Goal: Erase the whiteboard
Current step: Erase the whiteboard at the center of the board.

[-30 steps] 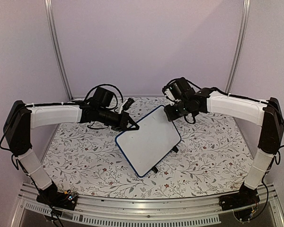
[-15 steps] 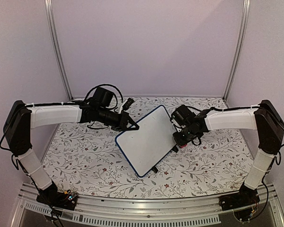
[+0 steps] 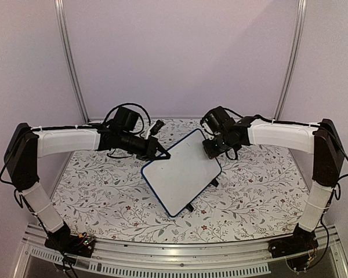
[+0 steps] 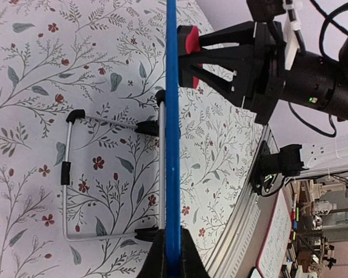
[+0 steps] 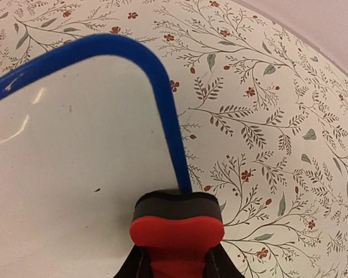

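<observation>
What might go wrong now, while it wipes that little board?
The red eraser in the right gripper sits right at the blue frame of the whiteboard; it might catch there or slip off. The left gripper pinches only the thin edge, and the board leans on a light wire stand, so hard pressing could perhaps twist or tip it.

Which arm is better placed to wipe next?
Right. Its jaws hold the small red block at the edge of the blue-framed white board; the left jaws are clamped on that frame.
</observation>
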Robot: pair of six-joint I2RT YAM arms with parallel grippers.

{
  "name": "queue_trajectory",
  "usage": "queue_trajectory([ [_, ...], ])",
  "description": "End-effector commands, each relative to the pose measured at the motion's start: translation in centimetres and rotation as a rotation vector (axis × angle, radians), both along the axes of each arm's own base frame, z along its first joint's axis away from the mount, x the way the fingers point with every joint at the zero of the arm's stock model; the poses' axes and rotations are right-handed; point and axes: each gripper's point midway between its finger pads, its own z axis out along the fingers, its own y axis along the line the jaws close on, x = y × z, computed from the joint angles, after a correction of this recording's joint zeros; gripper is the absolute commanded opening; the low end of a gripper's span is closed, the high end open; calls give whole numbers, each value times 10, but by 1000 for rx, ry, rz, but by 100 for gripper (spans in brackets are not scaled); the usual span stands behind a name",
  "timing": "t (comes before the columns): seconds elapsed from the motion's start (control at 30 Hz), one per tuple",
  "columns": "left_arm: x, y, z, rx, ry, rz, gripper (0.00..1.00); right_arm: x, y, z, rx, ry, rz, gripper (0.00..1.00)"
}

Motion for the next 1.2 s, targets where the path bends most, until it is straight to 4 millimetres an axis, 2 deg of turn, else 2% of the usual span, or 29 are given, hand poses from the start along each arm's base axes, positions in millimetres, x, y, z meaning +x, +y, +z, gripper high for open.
queue_trajectory([
  [0.0, -1, -2, 5, -30, -16, -22, 0, 7, -5, -14, -46, 13, -11, 25],
  [0.2, -2, -1, 9, -34, -25, -21, 0, -17, -31, -56, -104, 93, -44, 25],
  [0.37, -2, -2, 9, -40, -20, -24, 0, -34, -48, -69, -104, 120, -74, 25],
  [0.5, -3, -3, 8, -40, -13, -27, 0, -30, -45, -60, -81, 104, -78, 25],
  [0.73, -3, -2, 7, -35, -17, -24, 0, -5, -18, -26, -19, 43, -53, 25],
  [0.83, -3, -2, 8, -37, -19, -25, 0, 6, -12, -18, -27, 23, -49, 25],
  [1.0, -3, -2, 9, -38, -24, -25, 0, 15, -8, -19, -47, 19, -55, 25],
  [1.17, -3, -2, 10, -40, -26, -24, 0, 3, -20, -41, -73, 65, -74, 25],
])
